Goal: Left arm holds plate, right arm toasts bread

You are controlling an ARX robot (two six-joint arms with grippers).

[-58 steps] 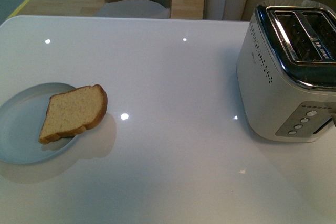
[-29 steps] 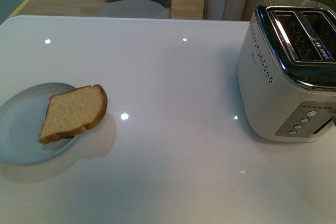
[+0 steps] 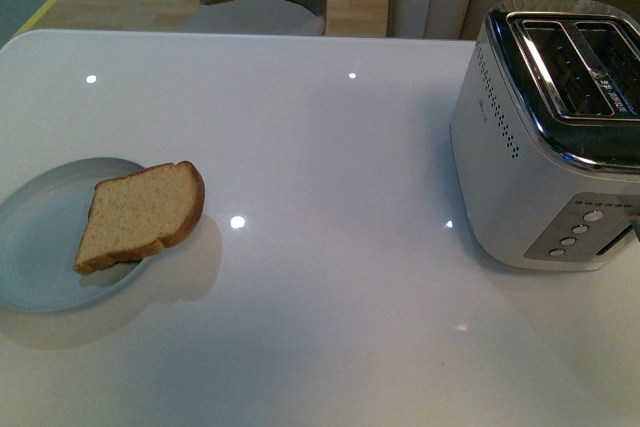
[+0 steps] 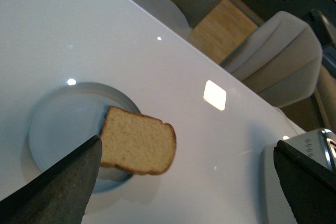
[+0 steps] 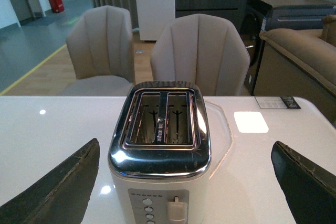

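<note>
A pale blue-white plate (image 3: 35, 247) sits at the table's left front. A slice of brown bread (image 3: 140, 215) lies on its right side, overhanging the rim. No arm shows in the front view. In the left wrist view the plate (image 4: 63, 124) and bread (image 4: 137, 142) lie below my open left gripper (image 4: 189, 192), whose dark fingers (image 4: 58, 192) stand wide apart and empty. My right gripper (image 5: 186, 192) is open and empty, hovering in front of the toaster (image 5: 160, 156), its fingers (image 5: 58, 192) either side of it.
The white and chrome toaster (image 3: 550, 137) stands at the table's right, two empty slots up, buttons and lever facing me. It also shows at an edge of the left wrist view (image 4: 299, 156). Beige chairs (image 5: 199, 56) stand beyond the table's far edge.
</note>
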